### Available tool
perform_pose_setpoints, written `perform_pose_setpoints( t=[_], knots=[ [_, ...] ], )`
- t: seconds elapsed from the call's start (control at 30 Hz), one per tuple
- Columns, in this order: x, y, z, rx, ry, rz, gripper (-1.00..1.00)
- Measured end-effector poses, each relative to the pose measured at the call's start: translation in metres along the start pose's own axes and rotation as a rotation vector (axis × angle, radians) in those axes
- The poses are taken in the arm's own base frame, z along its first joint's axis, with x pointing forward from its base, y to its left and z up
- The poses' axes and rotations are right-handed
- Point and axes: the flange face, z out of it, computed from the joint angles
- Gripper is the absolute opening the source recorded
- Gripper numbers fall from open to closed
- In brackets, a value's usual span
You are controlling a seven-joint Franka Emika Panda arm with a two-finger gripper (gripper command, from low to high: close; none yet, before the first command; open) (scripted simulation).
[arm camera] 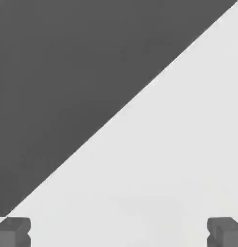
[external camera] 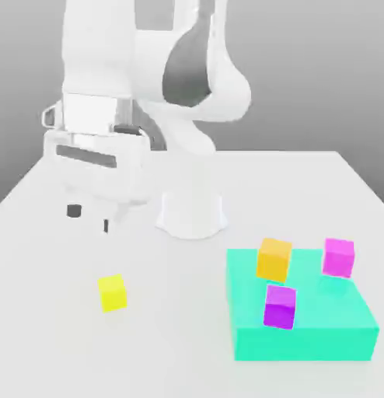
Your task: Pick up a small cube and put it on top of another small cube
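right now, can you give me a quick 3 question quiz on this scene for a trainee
1. True or false: the yellow cube sits on the teal block.
2. How many magenta cubes are there?
3. Multiple choice: the hand is A) open and empty, B) shut on the orange cube, C) shut on the yellow cube.

Key:
1. False; it lies on the white table, apart from the block.
2. One, towards the exterior view's right; the one nearer the block's front is purple.
3. A.
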Motion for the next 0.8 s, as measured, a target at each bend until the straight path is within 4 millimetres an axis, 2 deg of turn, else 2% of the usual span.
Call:
perform_pose_setpoints(
  t=[0.1,0.13,0.33,0.37,0.6,0.8],
  knots=[
    [0.015,0.061,0.068,-0.133,-0.015,0.196,0.0],
    [0.02,0.073,0.083,-0.154,-0.016,0.239,0.0],
    [0.016,0.089,0.135,-0.174,-0.016,0.258,0.0],
    [0.016,0.091,0.143,-0.174,-0.017,0.258,-1.0],
    [0.016,0.092,0.145,-0.173,-0.017,0.258,-1.0],
    [0.018,0.083,0.104,-0.173,-0.017,0.258,-1.0]
  ],
)
